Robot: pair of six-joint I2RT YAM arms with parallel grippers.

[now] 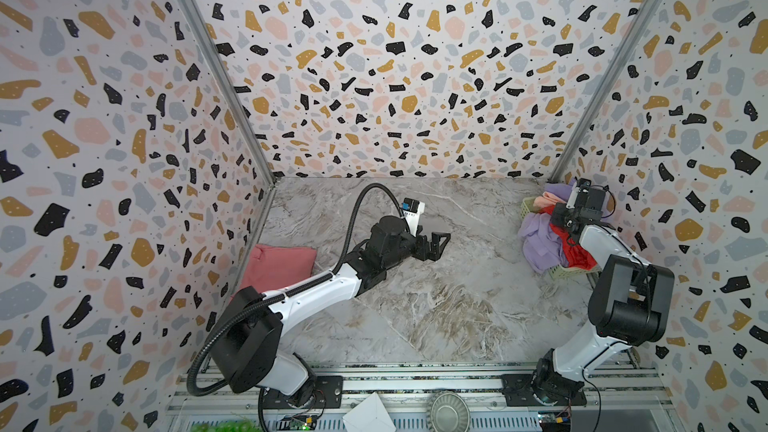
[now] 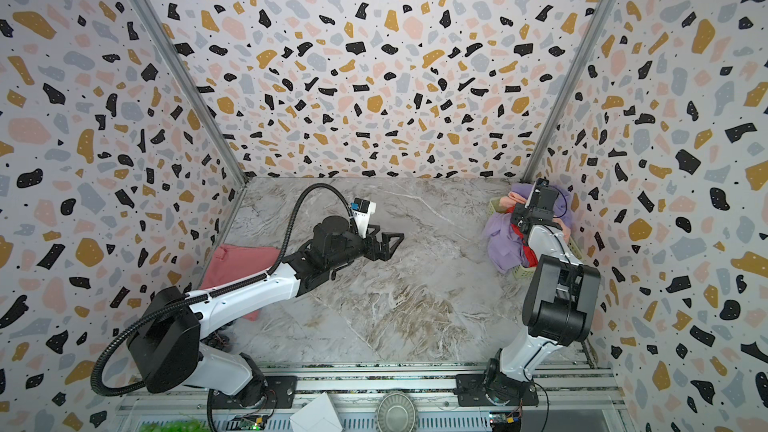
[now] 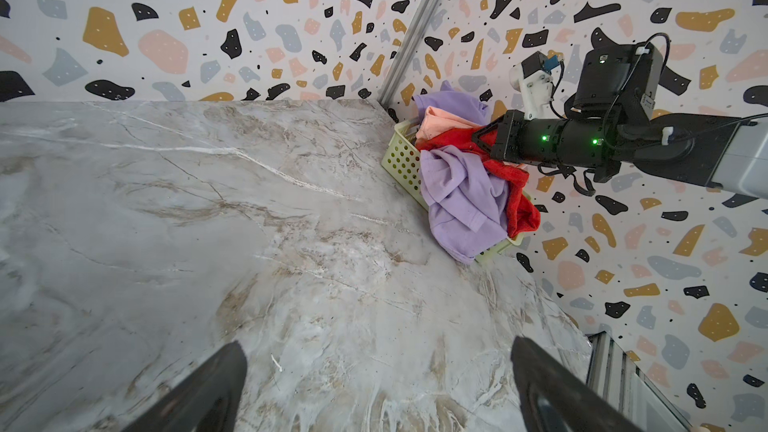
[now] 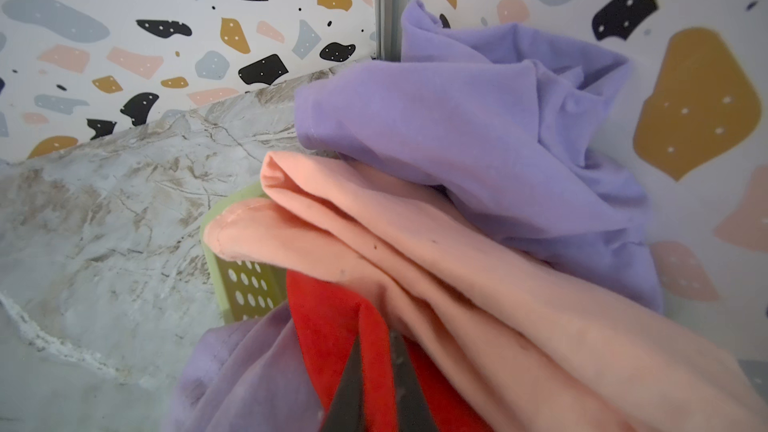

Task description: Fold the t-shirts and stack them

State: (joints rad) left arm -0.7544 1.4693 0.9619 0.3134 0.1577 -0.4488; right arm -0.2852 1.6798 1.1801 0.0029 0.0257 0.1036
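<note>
Fetching a shirt: the right gripper [image 4: 376,340] is clenched on the red tee [image 4: 328,309], heaped in the basket [image 3: 401,155]. Next, lift it free of the lavender tee [image 3: 461,201]; the left gripper [image 1: 436,243] hangs released over the table [image 1: 415,305]

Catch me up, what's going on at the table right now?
The right tool is shut on the bright red fabric t-shirt, which lies in the pale green perforated plastic basket at the table's far right corner, heaped with the lavender fabric t-shirt and the peach fabric t-shirt. The left tool is open and holds nothing over the grey marble-pattern table. A dusty rose pink fabric t-shirt lies folded at the left edge.
</note>
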